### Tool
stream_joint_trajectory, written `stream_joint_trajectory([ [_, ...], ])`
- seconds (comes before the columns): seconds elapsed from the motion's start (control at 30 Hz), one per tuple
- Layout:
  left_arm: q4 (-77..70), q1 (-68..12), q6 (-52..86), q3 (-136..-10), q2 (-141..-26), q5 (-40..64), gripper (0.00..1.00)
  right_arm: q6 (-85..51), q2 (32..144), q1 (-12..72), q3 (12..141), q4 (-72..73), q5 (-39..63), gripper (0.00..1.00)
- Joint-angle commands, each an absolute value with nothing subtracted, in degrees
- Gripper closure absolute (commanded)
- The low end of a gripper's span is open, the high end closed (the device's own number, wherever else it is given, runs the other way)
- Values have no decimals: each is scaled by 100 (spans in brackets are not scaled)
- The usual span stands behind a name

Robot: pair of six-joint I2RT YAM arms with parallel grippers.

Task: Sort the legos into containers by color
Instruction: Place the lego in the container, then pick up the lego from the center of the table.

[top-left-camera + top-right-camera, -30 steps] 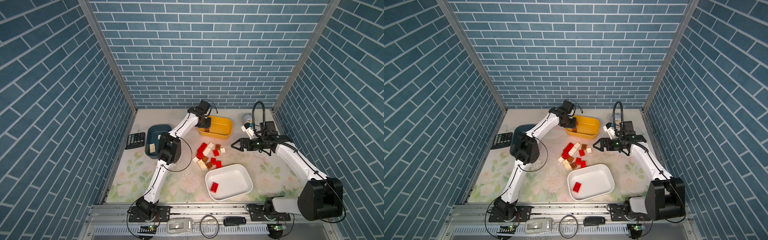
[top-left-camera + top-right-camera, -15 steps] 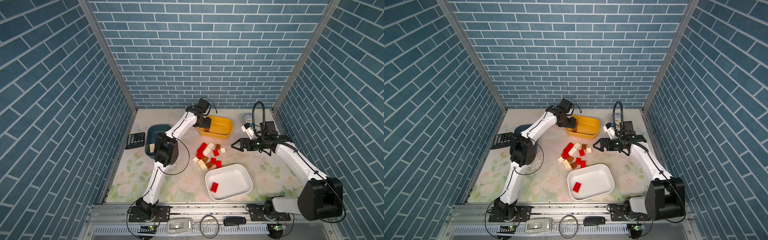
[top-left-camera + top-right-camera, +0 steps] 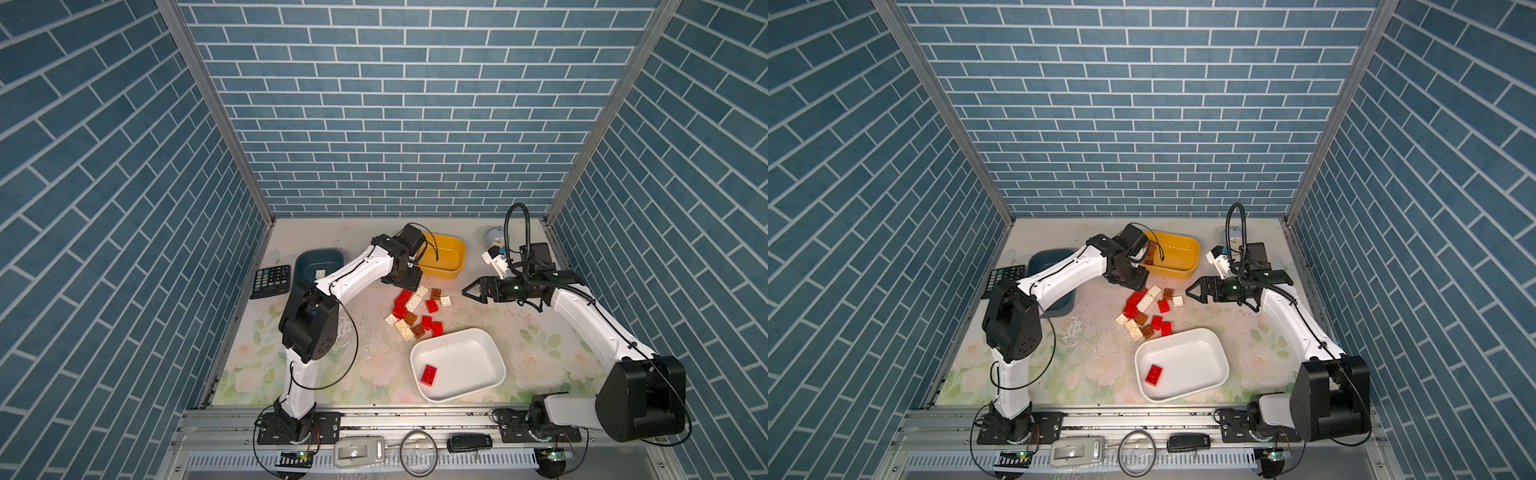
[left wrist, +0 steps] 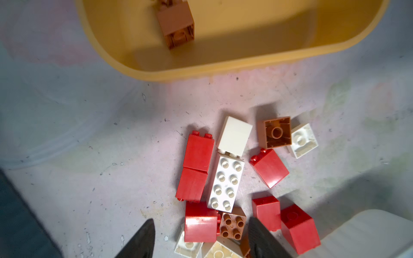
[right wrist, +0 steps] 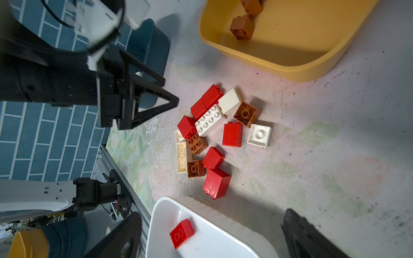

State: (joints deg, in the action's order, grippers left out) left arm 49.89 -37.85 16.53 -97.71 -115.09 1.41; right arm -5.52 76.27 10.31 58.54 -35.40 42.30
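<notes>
Loose red, brown and white legos (image 3: 417, 309) (image 3: 1148, 311) lie in a pile mid-table. My left gripper (image 3: 409, 280) (image 4: 201, 223) hangs open above the pile's edge nearest the yellow tub (image 3: 442, 257) (image 4: 223, 64), holding nothing. A brown brick (image 4: 176, 24) (image 5: 242, 28) lies in that tub. The white tub (image 3: 457, 365) (image 5: 201, 223) holds one red brick (image 3: 429, 373) (image 5: 182, 233). A white brick (image 3: 320, 273) sits in the teal tub (image 3: 318, 259). My right gripper (image 3: 463, 291) (image 5: 212, 213) stands open and empty to the right of the pile.
A black calculator (image 3: 272, 280) lies left of the teal tub. A small round clock (image 3: 494, 235) stands at the back right. Blue brick walls close three sides. A metal rail (image 3: 415, 419) with the arm bases runs along the front.
My left gripper has opened and drawn back from over the yellow tub to the pile's edge. The right arm has stayed still.
</notes>
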Motion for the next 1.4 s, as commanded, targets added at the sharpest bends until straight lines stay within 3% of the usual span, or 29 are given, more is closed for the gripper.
stream_joint_trajectory([
  [0.0, 4488, -3790, 1701, -9633, -11697, -40, 37, -378, 7506, 1011, 5794, -3645, 4340, 1],
  [0.53, 4447, -3789, 1339, -10216, -12653, -285, 44, -379, 7435, 1011, 5727, -3711, 4280, 1],
  [1.37, 4360, -3755, 1176, -9981, -12946, -199, 51, -389, 7436, 1013, 5722, -3762, 4307, 1],
])
